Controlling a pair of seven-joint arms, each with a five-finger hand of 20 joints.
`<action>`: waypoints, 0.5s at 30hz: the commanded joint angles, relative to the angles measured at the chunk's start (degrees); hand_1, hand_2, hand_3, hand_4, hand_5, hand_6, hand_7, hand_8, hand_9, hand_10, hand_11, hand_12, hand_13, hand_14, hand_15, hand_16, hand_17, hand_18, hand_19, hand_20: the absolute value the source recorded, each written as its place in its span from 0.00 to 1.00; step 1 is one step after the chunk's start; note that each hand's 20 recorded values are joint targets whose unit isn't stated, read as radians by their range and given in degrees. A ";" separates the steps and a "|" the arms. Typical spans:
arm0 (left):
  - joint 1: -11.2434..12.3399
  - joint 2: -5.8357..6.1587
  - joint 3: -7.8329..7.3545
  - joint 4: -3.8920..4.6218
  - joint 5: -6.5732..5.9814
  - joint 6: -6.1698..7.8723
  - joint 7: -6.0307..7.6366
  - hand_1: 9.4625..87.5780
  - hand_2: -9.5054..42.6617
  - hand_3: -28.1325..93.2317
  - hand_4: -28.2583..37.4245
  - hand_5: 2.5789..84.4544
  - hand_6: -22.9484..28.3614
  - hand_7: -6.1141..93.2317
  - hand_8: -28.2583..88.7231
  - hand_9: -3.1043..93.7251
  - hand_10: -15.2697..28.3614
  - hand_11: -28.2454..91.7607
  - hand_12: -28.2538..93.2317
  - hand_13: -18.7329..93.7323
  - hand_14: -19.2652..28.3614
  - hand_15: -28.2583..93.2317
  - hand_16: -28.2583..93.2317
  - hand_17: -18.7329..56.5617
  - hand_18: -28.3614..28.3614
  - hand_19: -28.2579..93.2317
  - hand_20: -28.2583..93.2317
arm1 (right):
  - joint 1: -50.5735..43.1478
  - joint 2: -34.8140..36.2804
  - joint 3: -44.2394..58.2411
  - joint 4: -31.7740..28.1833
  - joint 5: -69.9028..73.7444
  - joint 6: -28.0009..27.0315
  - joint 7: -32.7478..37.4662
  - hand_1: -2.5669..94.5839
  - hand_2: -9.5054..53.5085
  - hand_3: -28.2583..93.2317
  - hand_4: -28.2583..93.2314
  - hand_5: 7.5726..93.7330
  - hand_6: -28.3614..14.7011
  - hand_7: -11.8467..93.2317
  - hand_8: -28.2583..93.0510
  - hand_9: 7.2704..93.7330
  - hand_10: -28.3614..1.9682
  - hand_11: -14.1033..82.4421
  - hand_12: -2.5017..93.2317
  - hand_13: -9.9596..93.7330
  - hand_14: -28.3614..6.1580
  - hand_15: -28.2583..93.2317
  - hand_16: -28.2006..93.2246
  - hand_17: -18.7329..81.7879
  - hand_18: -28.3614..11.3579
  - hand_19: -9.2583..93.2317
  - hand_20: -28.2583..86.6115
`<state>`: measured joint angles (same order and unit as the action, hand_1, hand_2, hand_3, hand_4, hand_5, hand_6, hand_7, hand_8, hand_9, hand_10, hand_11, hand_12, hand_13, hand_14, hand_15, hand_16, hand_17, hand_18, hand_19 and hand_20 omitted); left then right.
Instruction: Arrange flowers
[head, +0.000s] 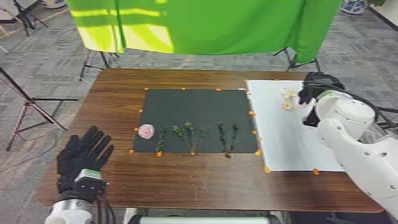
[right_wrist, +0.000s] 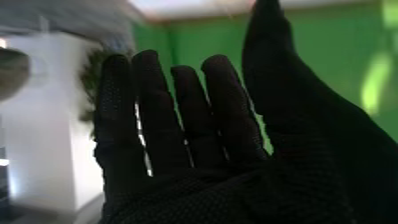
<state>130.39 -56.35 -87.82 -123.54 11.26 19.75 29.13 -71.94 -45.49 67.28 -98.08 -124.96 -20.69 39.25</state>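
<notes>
In the head view my left hand (head: 82, 157) is open, its fingers straight, over the table's left side. My right hand (head: 322, 85) is beside small pale flowers (head: 288, 96) on the white sheet (head: 293, 145). In the right wrist view the right hand (right_wrist: 204, 145) is open, fingers straight, with nothing held. A pink round flower (head: 146, 131) lies at the dark mat's lower left. Leafy green stems (head: 190, 134) lie near the mat's lower middle, with thin green stems (head: 222, 136) to their right and another green stem (head: 161, 140) to their left.
The dark mat (head: 194, 106) and white sheet lie side by side on the brown table (head: 178, 182), with orange markers (head: 267, 169) along their edges. Beyond the table hangs a green cloth (head: 204, 25) on stands. A tripod (head: 33, 102) stands on the floor at left.
</notes>
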 joint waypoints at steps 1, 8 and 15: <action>0.47 -0.69 -0.10 -0.46 -0.19 -0.26 -0.11 0.23 0.48 0.83 0.00 0.49 0.66 0.23 0.17 0.35 0.73 0.47 0.32 0.35 0.75 0.56 0.16 0.15 0.76 0.54 0.31 | -0.98 -0.22 -0.23 2.86 1.02 -3.56 0.29 0.58 0.00 0.90 0.00 0.51 0.59 0.24 0.13 0.45 0.54 0.22 0.13 0.56 0.47 0.37 0.38 0.44 0.18 0.79 0.51; 0.76 -0.79 0.15 -0.58 -0.59 -0.10 -0.40 0.23 0.48 0.83 0.00 0.49 0.66 0.23 0.17 0.36 0.73 0.47 0.32 0.36 0.75 0.57 0.16 0.15 0.76 0.54 0.31 | -2.23 -0.39 -0.37 4.03 0.98 -5.20 1.06 0.58 0.00 0.89 0.00 0.55 0.61 0.25 0.13 0.53 0.53 0.24 0.14 0.61 0.49 0.40 0.39 0.44 0.19 0.81 0.52; 0.66 -0.89 0.14 -0.52 -0.61 0.11 -0.70 0.23 0.49 0.83 0.00 0.49 0.66 0.23 0.17 0.36 0.73 0.47 0.32 0.36 0.75 0.57 0.16 0.15 0.76 0.54 0.31 | -3.98 -1.07 0.05 4.98 2.78 -5.73 2.08 0.64 0.00 0.83 0.00 0.65 0.67 0.26 0.13 0.71 0.56 0.27 0.18 0.71 0.57 0.44 0.49 0.46 0.20 0.83 0.54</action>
<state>130.44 -56.69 -87.76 -123.66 11.06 19.80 28.96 -73.81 -45.96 67.04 -94.01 -123.09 -25.91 40.04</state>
